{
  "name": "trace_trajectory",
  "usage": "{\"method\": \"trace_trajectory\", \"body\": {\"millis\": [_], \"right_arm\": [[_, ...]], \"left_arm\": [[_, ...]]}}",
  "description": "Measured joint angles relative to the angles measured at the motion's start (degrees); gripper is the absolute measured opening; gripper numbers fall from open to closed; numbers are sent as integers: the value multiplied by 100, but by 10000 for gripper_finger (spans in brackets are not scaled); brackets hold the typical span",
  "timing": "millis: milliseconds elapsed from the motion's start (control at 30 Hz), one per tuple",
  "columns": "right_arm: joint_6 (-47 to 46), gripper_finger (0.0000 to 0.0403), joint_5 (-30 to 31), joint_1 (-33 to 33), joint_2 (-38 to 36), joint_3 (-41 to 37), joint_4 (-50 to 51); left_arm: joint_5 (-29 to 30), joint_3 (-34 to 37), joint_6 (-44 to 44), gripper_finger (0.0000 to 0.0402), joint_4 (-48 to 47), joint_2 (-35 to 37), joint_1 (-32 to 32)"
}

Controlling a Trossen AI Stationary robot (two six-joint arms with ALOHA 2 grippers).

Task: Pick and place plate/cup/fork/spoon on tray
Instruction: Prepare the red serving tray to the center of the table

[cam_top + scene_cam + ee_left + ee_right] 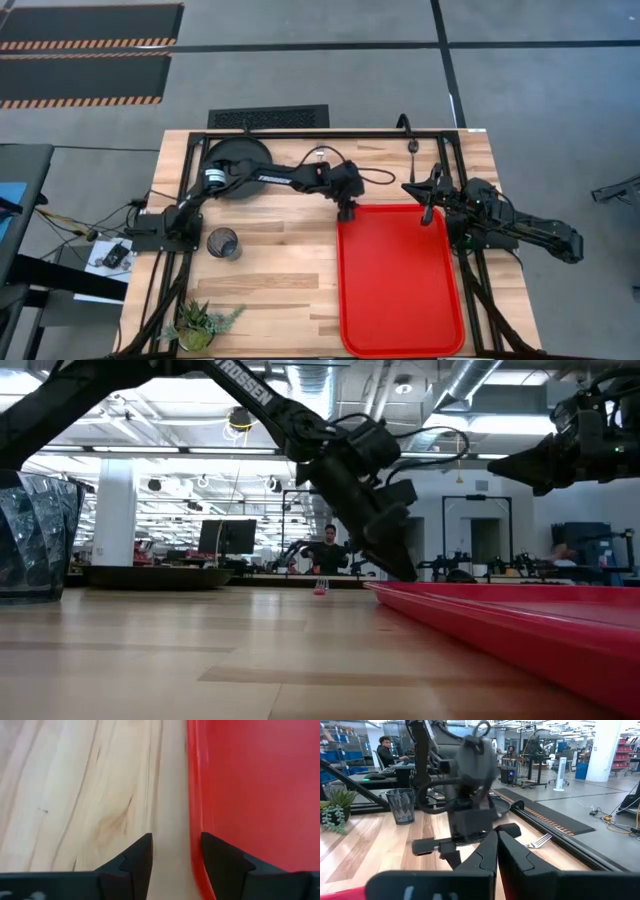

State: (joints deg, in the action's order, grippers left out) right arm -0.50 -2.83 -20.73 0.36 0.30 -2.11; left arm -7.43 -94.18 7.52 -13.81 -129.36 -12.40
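Bright red tray (pixel 400 300) on pale, streaky-grained wooden tabletop (pixel 280 260). Matte-black plate (pixel 238 160). Smoky dark cup (pixel 223 243). Green potted plant (pixel 197 325). Silver fork tines (pixel 540 840).

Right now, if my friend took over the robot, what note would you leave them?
Left gripper: open, straddling the tray's rim at its back left corner, empty.
Right gripper: shut, above the tray's back right corner.
Plate and cup: on the table, left of the tray.
Fork: behind the tray. Spoon: behind the tray, towards its right side.
Done: nothing on the tray. Left: all four items.
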Motion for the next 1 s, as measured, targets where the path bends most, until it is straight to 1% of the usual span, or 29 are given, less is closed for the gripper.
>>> {"method": "trace_trajectory", "body": {"millis": [133, 300, 433, 767, 1000], "right_arm": [[-2, 38, -3, 2, 0, 0, 4], [-2, 38, -7, 2, 0, 0, 0], [0, 38, -7, 2, 0, 0, 0], [-1, 38, -8, 2, 0, 0, 0], [-1, 38, -9, 2, 0, 0, 0]], "left_arm": [[-387, -7, 1, 157, -258, -4, -88], [-463, -7, 125, 147, -586, -7, -161], [-672, 0, 261, 135, -782, -7, -197], [-688, 32, 607, 115, -947, -11, -223], [-686, 25, 676, 81, -1090, -6, -228]]}}
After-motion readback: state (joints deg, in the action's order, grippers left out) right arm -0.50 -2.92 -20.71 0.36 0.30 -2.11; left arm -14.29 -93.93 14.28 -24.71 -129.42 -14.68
